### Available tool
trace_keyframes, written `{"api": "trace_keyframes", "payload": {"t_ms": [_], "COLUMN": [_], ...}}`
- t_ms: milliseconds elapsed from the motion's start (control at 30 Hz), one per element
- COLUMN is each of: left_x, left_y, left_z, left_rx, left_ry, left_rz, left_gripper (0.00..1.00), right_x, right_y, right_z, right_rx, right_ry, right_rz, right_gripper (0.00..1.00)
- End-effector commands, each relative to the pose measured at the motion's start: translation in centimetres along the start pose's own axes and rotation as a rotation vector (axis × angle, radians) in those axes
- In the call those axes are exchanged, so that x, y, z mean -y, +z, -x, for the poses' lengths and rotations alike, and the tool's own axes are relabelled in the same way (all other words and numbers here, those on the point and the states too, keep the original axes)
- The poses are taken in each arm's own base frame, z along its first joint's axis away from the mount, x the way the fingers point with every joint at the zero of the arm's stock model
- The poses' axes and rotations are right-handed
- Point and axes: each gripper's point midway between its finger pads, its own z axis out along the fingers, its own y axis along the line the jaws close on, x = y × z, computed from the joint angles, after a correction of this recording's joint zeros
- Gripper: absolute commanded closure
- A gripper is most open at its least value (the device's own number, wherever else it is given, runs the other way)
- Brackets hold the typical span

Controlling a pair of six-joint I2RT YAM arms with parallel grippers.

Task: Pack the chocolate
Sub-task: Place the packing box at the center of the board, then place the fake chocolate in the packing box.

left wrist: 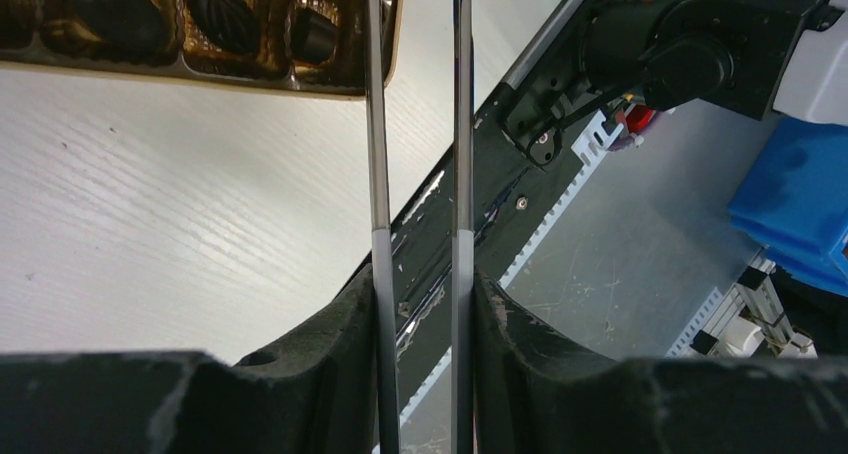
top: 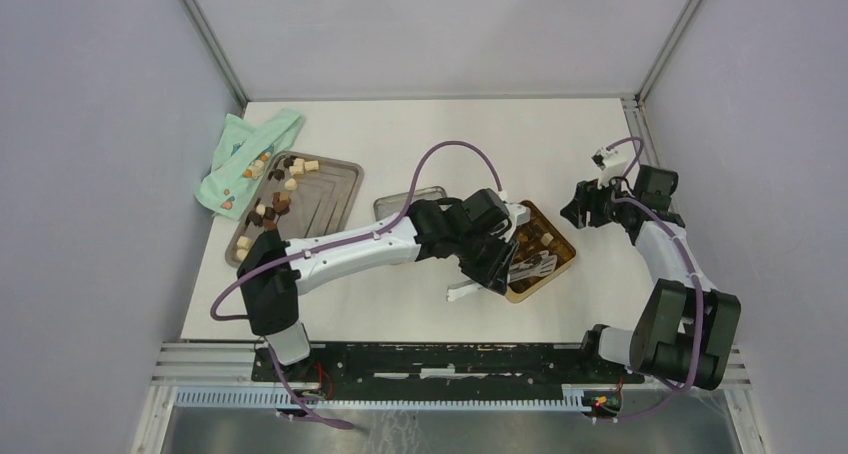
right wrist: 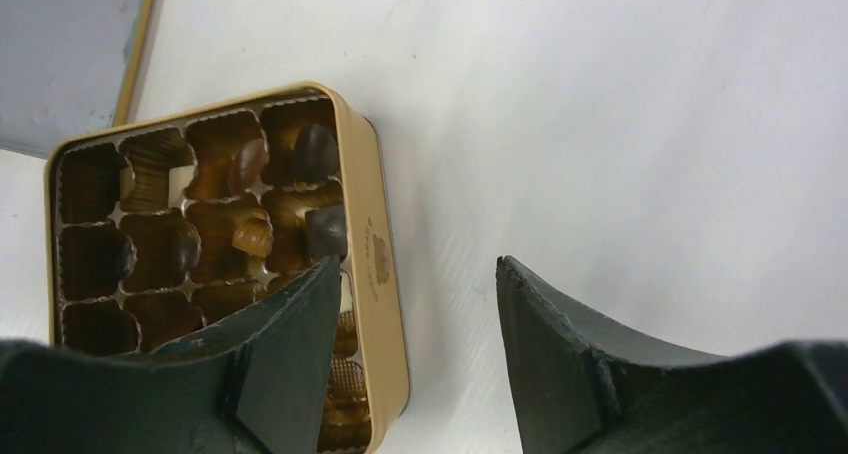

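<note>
Many chocolate chunks [top: 272, 202] loose on metal tray [top: 335, 189], far left | more sit in gold tin [right wrist: 378, 264] compartments, centre | left gripper [left wrist: 420, 289] clamps tweezers [left wrist: 376, 124], arms apart, tips unseen, cannot tell if pinching | right gripper [right wrist: 415, 274] gaping, empty, right of tin

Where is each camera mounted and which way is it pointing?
Top external: above and behind the bases, looking down at the table; left arm and right arm show.
Left wrist: on the left arm, looking along the left hand and its tweezers toward the tin.
Right wrist: looking down past the open right hand at the tin.
All three share the tin.
</note>
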Motion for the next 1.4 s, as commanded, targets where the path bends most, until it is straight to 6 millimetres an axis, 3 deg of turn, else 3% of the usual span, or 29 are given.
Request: {"api": "trace_keyframes", "payload": {"t_ms": [0, 167, 433, 800, 1200, 1367], "left_x": [1.1, 0.7, 0.2, -0.4, -0.2, 0.7], "left_y": [-0.1, 0.2, 1.1, 1.6, 1.6, 0.3], "left_z": [2.5, 3.3, 4.1, 3.9, 4.2, 5.3], "left_rx": [0.064, 0.08, 0.073, 0.037, 0.045, 0.107], "left_ry": [0.076, 0.081, 0.086, 0.092, 0.092, 0.097], "left_rz": [-0.011, 0.02, 0.057, 0.09, 0.086, 0.068], "left_gripper": [0.98, 0.96, 0.91, 0.61, 0.56, 0.57], "right_x": [0.0, 0.1, 0.1, 0.2, 0.2, 0.0], "right_y": [-0.7, -1.1, -1.4, -1.8, -2.0, -2.1], "right_z": [-0.7, -1.7, -1.5, -1.4, -1.5, -1.4], "right_rx": [0.047, 0.053, 0.071, 0.092, 0.098, 0.104], "right_ry": [0.03, 0.044, 0.051, 0.059, 0.065, 0.062], "right_rz": [0.018, 0.016, 0.021, 0.02, 0.019, 0.023], "right_gripper": [0.36, 0.36, 0.36, 0.35, 0.35, 0.35]}}
